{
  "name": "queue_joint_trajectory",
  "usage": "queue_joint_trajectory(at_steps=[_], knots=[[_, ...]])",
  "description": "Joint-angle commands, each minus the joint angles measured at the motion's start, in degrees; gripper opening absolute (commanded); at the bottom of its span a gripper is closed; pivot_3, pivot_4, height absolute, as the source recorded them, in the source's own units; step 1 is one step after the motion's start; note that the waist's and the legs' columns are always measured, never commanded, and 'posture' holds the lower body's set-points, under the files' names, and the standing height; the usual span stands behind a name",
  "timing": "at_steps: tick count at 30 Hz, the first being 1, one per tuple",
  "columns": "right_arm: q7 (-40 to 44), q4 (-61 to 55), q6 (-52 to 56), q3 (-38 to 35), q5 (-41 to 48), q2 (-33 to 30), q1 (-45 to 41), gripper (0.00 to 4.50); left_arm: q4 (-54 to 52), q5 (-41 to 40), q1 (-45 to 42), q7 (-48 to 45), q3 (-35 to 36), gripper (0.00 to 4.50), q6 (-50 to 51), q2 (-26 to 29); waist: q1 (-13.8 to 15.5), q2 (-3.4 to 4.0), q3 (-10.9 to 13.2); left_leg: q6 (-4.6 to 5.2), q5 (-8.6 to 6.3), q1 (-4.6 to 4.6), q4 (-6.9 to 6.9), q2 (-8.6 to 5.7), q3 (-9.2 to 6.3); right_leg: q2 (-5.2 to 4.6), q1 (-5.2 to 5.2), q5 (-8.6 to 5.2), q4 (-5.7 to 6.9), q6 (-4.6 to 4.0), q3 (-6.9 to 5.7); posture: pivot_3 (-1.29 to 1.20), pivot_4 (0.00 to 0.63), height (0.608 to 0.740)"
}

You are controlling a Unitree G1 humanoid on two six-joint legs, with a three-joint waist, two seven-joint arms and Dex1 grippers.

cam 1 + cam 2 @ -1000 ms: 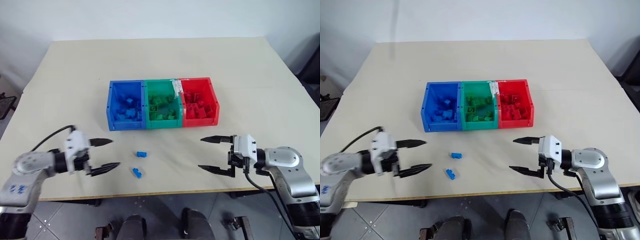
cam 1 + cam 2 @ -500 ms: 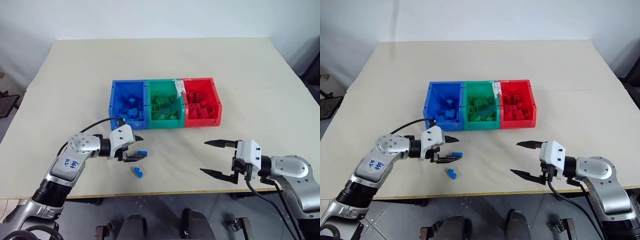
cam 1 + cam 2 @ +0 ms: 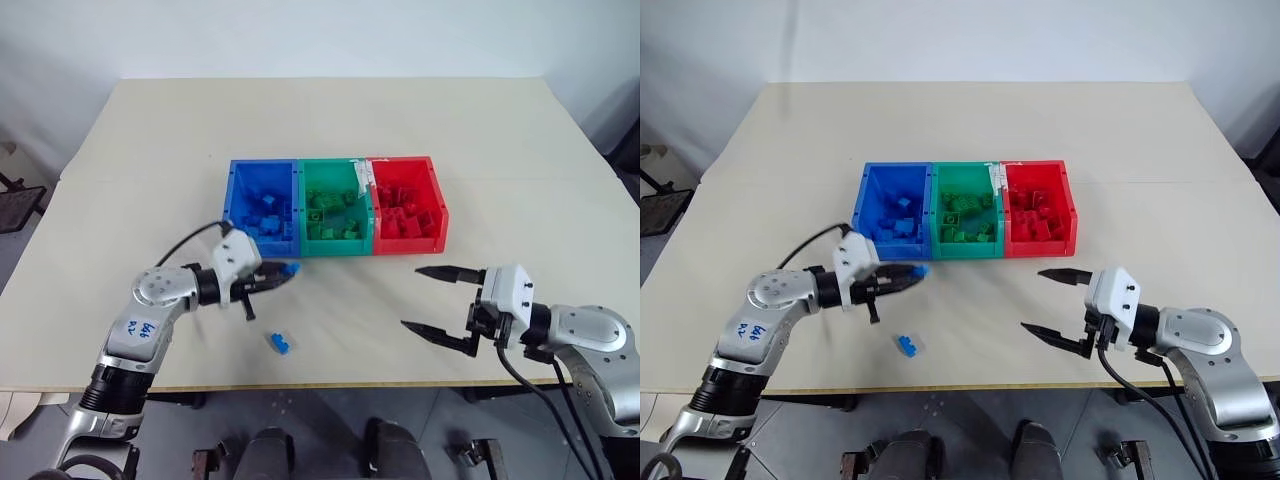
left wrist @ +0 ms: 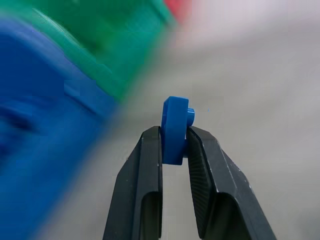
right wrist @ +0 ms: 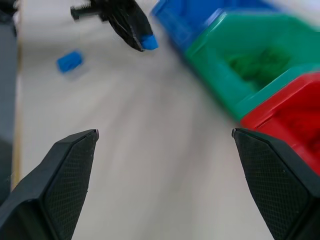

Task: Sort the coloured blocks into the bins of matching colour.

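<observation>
My left gripper (image 4: 174, 150) is clamped on a blue block (image 4: 175, 129), pinched only by its lower half, hanging above the table (image 3: 500, 140) just in front of the blue bin (image 3: 262, 205). If that thin hold slips, the block falls short of the wall. My right gripper (image 3: 442, 300) hangs with jaws wide apart, holding nothing. Count: three bins, blue, green bin (image 3: 334, 203), red bin (image 3: 405, 199); one block held; one more blue block (image 3: 279, 343) loose on the table. Blocks inside the bins I can't count reliably.
</observation>
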Motion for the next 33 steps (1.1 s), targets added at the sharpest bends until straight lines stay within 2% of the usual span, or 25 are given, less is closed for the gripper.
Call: queue_joint_trajectory(at_steps=[1,5,9,11,12,15,19,23,25,30,33], knots=[[-5.35,-2.57,1.79,-3.18,3.68,2.93,-2.04,4.5,-2.02,-3.29,-3.41,8.64,7.1,0.42,1.58,-3.46,0.02,-0.02,0.0,0.0,0.0,-0.01,0.01,0.0,0.0,0.0,0.0,0.0,0.0,0.0,0.0,0.0,0.15,0.74],[-10.0,-1.57,2.16,-3.95,3.68,6.02,-4.75,4.5,2.28,1.33,-9.62,20.2,9.16,0.42,3.52,-6.35,0.18,-0.05,-0.01,0.0,0.0,-0.06,0.17,-0.01,-0.04,0.0,0.04,0.01,0.01,0.0,-0.01,0.0,0.15,0.74],[-10.04,-0.8,1.91,-3.28,3.2,5.73,-5.39,4.5,5.62,1.51,-13.39,21.87,8.48,0.42,3.49,-7.5,0.01,-0.05,-0.01,0.01,-0.01,-0.05,0.15,-0.03,-0.03,0.0,0.04,0.02,-0.01,0.01,-0.01,0.0,0.15,0.74],[-9.69,-0.78,1.75,-3.08,3.21,5.51,-5.34,4.5,5.33,0.95,-13.25,22.28,8.94,1.13,4.3,-7.56,-0.05,-0.05,-0.01,0.02,-0.01,-0.05,0.13,-0.03,-0.03,0.0,0.03,0.02,-0.01,0.02,-0.02,0.0,0.15,0.74],[-9.36,-0.85,1.76,-3.06,3.33,5.31,-5.33,4.5,4.38,0.44,-12.38,21.35,8.88,1.28,4.38,-7.23,-0.07,-0.05,-0.01,0.02,-0.01,-0.05,0.11,-0.02,-0.03,0.0,0.02,0.02,0.0,0.02,-0.03,0.0,0.15,0.74],[-7.55,-0.69,2.1,-2.87,4.05,4.41,-5.39,4.5,2.16,-0.77,-9.04,16.49,8.24,2.23,2.45,-5.81,-0.35,-0.04,-0.01,0.02,-0.01,-0.04,0.07,-0.02,-0.03,0.0,0.01,0.02,0.0,0.02,-0.03,0.0,0.15,0.74],[-4.62,1.62,1.23,-2.1,3.54,3.31,-6.93,4.5,1.9,-3.06,-4.51,10.83,10.76,3.46,0.08,-2.67,-0.47,-0.05,-0.01,0.01,-0.01,-0.03,0.05,-0.02,-0.03,0.0,0.01,0.02,-0.02,0.02,-0.03,0.0,0.15,0.74],[-1.54,4.51,0.18,-0.81,2.81,3.0,-9.41,4.5,2.28,-5.75,-0.49,5.07,15.89,3.46,-2.43,3.28,-0.75,-0.05,-0.01,0.02,-0.01,-0.03,0.05,-0.01,-0.03,0.01,0.0,0.02,-0.01,0.02,-0.02,0.0,0.15,0.74],[0.37,5.85,-0.53,0.29,2.19,2.92,-10.43,4.5,2.95,-6.25,3.69,-0.61,18.37,3.46,-6.44,7.56,-1.14,-0.04,-0.01,0.01,-0.01,-0.03,0.03,0.0,-0.03,0.01,-0.01,0.02,-0.02,0.02,-0.03,0.0,0.15,0.74],[7.91,8.9,-3.55,4.89,-0.43,1.17,-12.28,4.5,6.86,-6.08,16.38,-12.8,23.71,4.47,-14.11,16.96,-1.58,-0.04,-0.01,0.01,-0.01,0.03,-0.15,0.0,0.0,0.0,-0.03,0.02,-0.07,0.02,-0.04,0.0,0.15,0.74],[11.54,10.08,-4.0,7.22,-0.91,0.48,-13.31,4.5,9.55,-6.24,22.09,-17.72,26.32,4.47,-19.74,19.77,-1.5,-0.05,-0.01,0.01,-0.01,0.02,-0.15,0.01,0.02,0.0,-0.04,0.02,-0.08,0.01,-0.04,0.0,0.15,0.74]])
